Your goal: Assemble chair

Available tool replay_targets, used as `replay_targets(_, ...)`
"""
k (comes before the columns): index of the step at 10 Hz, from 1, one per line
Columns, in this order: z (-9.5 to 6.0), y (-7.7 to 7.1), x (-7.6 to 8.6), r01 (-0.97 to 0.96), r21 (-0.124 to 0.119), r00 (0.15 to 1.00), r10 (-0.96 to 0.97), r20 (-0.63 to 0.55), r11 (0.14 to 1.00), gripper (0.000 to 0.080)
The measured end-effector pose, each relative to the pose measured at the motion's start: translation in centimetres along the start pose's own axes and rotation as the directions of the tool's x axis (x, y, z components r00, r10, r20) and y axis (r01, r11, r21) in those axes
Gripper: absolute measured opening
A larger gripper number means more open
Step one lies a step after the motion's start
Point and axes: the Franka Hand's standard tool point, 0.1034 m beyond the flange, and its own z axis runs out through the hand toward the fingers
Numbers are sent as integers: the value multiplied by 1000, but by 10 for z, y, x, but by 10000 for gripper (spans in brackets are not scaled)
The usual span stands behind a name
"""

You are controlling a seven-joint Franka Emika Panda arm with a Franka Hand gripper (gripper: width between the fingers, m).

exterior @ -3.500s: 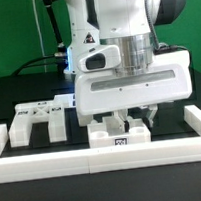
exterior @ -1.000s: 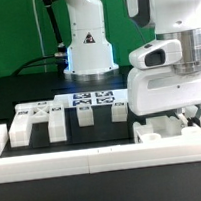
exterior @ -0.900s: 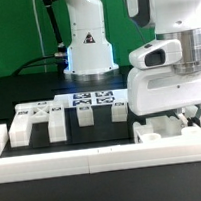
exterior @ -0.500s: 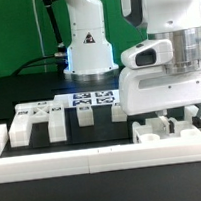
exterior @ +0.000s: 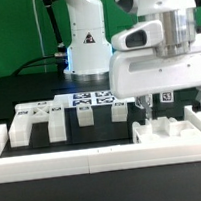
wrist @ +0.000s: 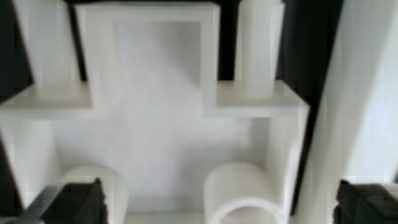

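A white blocky chair part with raised posts rests on the table at the exterior view's right, tucked against the white border rail. My gripper hangs just above it, open, with nothing between its fingers. In the wrist view the same part fills the picture, a flat stepped panel with two round pegs near my gripper; one dark fingertip stands over its left side, the other off to its right. A slotted chair panel lies at the exterior view's left, and two small cubes sit mid-table.
The marker board lies flat behind the cubes. The border rail runs along the front with raised ends at both sides. The arm's base stands at the back, before a green backdrop.
My gripper has moved mostly sideways, opened and let go of the chair part. The part stays in the corner against the rail.
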Motion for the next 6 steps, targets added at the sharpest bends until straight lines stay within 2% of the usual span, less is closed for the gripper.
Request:
replay_targets(1, -10, 4, -5, 18, -3, 1000, -18, -1, 1000, 648)
replay_targets(3, -24, 27, -23, 44, -15, 999, -44, 7, 999, 648)
replay_targets(6, -25, 58, -57, 25, -37, 999, -24, 25, 999, 648)
